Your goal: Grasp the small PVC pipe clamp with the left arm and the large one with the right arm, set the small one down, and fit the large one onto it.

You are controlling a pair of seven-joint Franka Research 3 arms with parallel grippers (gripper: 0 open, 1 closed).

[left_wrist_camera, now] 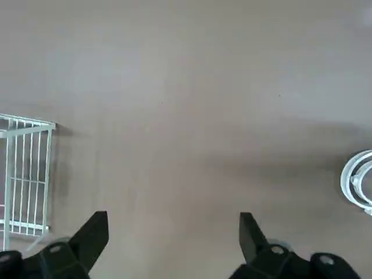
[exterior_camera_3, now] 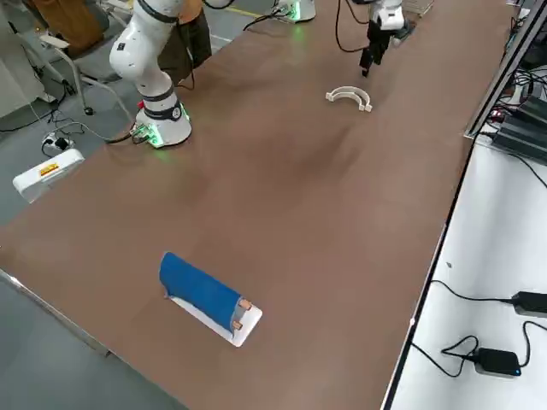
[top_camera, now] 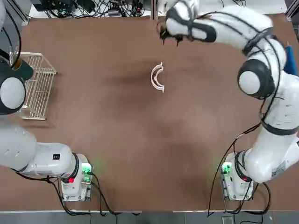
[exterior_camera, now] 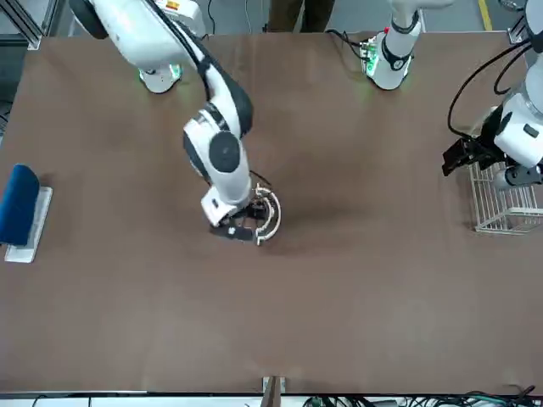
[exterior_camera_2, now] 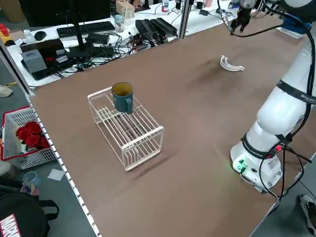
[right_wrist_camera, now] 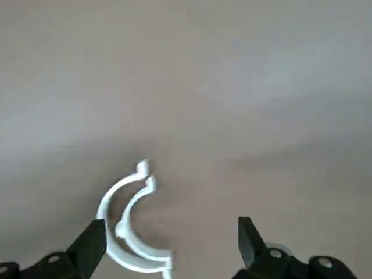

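Observation:
The two white clamps lie nested on the brown table, mid-table toward the far side. The large one (top_camera: pixel 152 76) is the outer arc and the small PVC pipe clamp (top_camera: pixel 158 80) sits inside its curve. In the right wrist view the large one (right_wrist_camera: pixel 110 235) wraps the small clamp (right_wrist_camera: pixel 135 203). My right gripper (right_wrist_camera: pixel 168 244) hovers open over the table just beyond them, holding nothing; from above the right gripper (top_camera: pixel 169 36) is past the clamps. My left gripper (left_wrist_camera: pixel 171 232) is open and empty, raised beside the wire rack, far from the clamps (left_wrist_camera: pixel 357 185).
A white wire rack (top_camera: pixel 39 86) stands at the table's left edge with a teal mug (exterior_camera_2: pixel 122 96) on it. A blue object on a white base (exterior_camera: pixel 21 203) lies at the right edge. Cables and gear line the far edge.

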